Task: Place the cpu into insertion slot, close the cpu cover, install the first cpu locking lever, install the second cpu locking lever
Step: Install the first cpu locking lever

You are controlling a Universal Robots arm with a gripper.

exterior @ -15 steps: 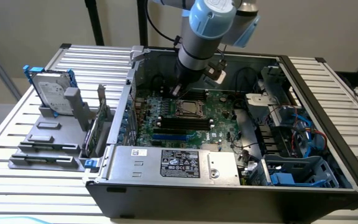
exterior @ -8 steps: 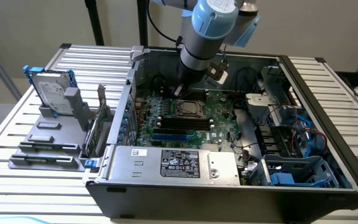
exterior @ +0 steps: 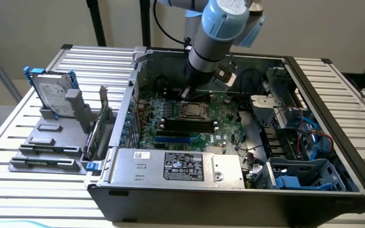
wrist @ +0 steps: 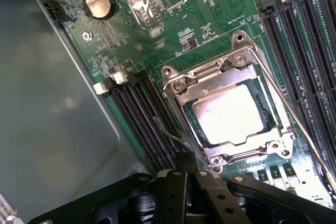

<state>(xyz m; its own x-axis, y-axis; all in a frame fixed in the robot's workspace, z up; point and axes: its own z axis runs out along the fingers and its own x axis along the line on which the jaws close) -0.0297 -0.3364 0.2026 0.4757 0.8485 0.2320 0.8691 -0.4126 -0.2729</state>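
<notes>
The cpu, a pale silvery square, lies in the insertion slot on the green motherboard. The cpu cover, a silvery metal frame, lies flat over its edges. One thin wire locking lever runs along one side of the socket. The hooked end of a second wire lever sticks out at the opposite corner, right at my fingertips. My gripper is shut with nothing between its fingers. In the exterior view the gripper hangs just behind the socket, inside the case.
Black memory slots flank the socket on both sides. A coin battery sits farther off and the grey case wall is close by. The power supply fills the case's front. A hard drive stands outside at the exterior view's left.
</notes>
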